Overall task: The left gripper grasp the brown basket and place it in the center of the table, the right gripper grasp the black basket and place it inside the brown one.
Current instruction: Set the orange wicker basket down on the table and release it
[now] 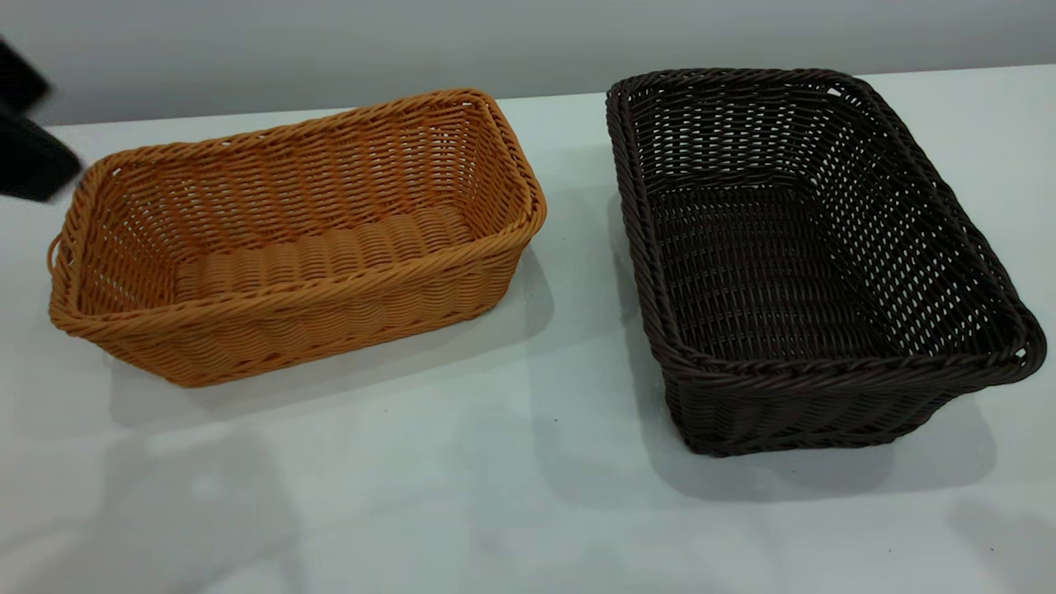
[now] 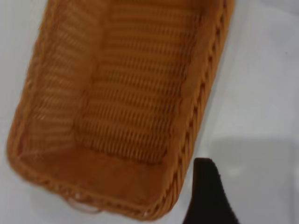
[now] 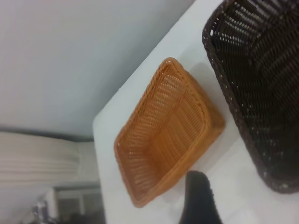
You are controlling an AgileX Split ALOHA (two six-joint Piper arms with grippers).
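While nothing is gripped yet, both baskets sit untouched on the white table (image 1: 511, 495), so this looks like the opening approach.

Brown basket (image 1: 297, 239): on the left half of the table, upright and empty, with its small loop handle on the end towards the left arm.

Black basket (image 1: 808, 256): on the right half, upright and empty, set apart from the brown one by a strip of bare tabletop.

Left gripper (image 1: 29, 140): hovering at the far left edge, just beside the brown basket's handle end; I cannot tell whether its fingers are spread or pressed together.

Right gripper (image 3: 200, 198): up above the right side; only one dark finger shows, so its fingers cannot be judged either.

Next move: I'd say the left gripper must come down over the near end rim, pinch it, and carry the basket to the centre.
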